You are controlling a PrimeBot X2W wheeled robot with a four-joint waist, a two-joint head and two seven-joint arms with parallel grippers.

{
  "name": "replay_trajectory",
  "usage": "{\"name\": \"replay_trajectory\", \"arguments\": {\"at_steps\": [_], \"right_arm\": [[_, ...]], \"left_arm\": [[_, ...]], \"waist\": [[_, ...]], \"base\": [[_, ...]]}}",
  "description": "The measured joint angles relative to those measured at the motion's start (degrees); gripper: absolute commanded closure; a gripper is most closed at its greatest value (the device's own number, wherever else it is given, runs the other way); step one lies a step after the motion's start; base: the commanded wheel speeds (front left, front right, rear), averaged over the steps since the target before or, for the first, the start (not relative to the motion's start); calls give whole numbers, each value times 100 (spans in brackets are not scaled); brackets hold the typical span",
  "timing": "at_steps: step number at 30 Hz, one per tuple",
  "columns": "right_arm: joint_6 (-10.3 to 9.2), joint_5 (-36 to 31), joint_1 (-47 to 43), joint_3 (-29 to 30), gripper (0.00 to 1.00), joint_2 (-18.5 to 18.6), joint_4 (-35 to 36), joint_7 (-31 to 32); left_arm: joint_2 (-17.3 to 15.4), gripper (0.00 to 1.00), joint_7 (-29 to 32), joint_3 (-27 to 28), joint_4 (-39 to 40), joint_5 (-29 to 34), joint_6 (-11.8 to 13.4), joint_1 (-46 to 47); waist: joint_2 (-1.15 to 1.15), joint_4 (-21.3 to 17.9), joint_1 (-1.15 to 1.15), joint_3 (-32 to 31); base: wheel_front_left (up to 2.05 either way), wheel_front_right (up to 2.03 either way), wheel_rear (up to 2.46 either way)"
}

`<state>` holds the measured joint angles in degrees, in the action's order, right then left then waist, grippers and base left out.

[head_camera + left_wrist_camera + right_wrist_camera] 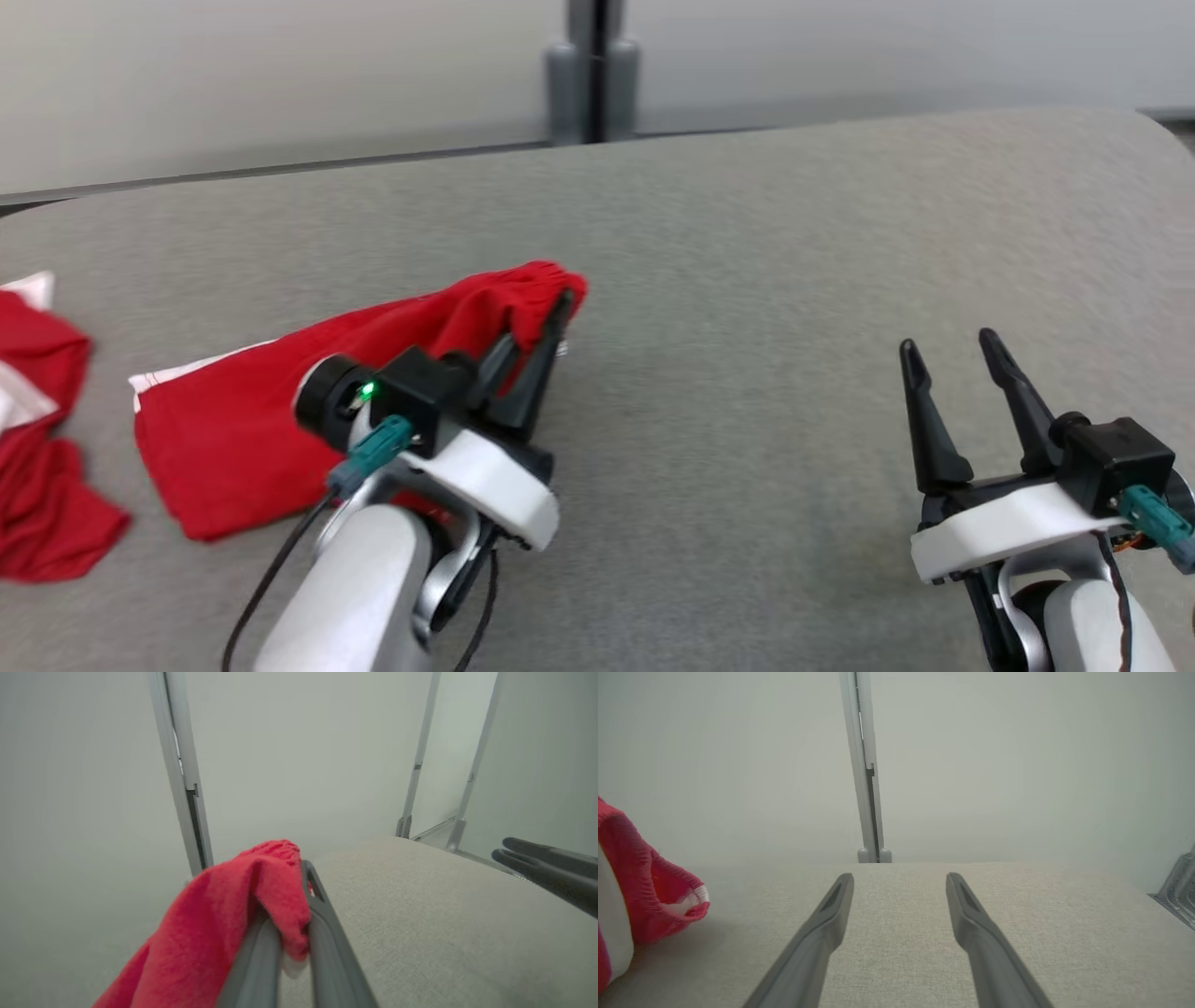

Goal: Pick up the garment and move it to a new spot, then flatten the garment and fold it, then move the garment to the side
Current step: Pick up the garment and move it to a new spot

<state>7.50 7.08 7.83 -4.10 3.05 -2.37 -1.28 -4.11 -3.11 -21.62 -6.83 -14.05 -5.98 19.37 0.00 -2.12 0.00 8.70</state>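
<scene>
The garment (233, 439) lies on the table (747, 280), another cloth (37, 485) leftward.

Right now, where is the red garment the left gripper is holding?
In the head view the red garment lies left of centre on the grey table, its right end pinched in the shut left gripper; another red cloth lies further left.

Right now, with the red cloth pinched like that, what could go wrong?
The left gripper pinches only a bunched edge of the red garment, so it may slip out when lifted. Most of the cloth lies on the table near a second garment; dragging could snag it. The right gripper is open, giving no support.
</scene>
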Motion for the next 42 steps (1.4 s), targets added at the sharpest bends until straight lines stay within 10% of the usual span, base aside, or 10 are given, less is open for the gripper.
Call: {"name": "replay_trajectory", "arguments": {"at_steps": [17, 18, 19, 20, 30, 42], "right_arm": [[-1, 667, 197, 112, 0, -11, -582, -745], [-1, 682, 215, 93, 0, -12, -632, -780], [-1, 695, 242, 68, 0, -11, -669, -792], [-1, 695, 281, 44, 0, -12, -705, -823], [0, 410, 475, 102, 0, -19, -822, -780], [0, 67, 347, 281, 0, -22, -501, -386]], "left_arm": [[22, 100, 259, -1463, -845, -7, -136, 1055], [-2, 87, 261, -1524, -916, -23, -137, 1063], [-24, 22, 256, -1584, -971, -36, -141, 1070], [-42, 0, 220, -1637, -993, -64, -145, 1073], [-147, 0, -312, -1700, -633, -283, -78, 806], [-453, 0, -1011, -588, -344, -700, 767, 220]], "waist": [[0, -2038, 0, 1217], [0, -2072, 0, 1293], [0, -2093, 0, 1355], [0, -2098, 0, 1401], [0, -1477, 0, 1189], [0, -481, 0, 662]], "base": [[0, 0, 0], [0, 0, 0], [0, 0, 0], [0, 0, 0], [0, 0, 0], [0, 0, 0]]}}
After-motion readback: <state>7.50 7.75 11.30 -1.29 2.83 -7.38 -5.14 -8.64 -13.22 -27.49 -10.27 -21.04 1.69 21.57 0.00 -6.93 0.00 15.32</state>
